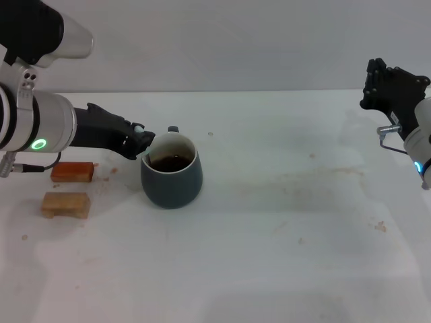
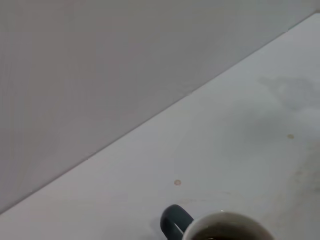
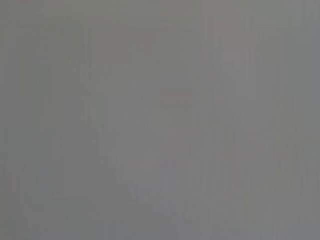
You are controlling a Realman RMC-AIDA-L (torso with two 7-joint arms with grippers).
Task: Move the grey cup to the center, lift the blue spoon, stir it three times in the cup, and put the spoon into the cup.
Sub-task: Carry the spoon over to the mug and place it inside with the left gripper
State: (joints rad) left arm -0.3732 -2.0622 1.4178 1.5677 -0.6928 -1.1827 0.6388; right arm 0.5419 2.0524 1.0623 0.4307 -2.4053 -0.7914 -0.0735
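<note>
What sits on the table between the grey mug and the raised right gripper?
Nothing. In the head view, only bare, lightly stained white tabletop separates the squat slate-grey mug from the black right gripper.

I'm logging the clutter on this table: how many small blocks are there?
2. An orange block lies left of the grey cup, and a tan block sits just nearer the robot.

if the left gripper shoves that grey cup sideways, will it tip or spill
The grey cup looks squat and wide, so it would probably slide rather than tip. Its dark liquid sits well below the rim, so a gentle push likely won't spill. The left gripper is at its rim.
</note>
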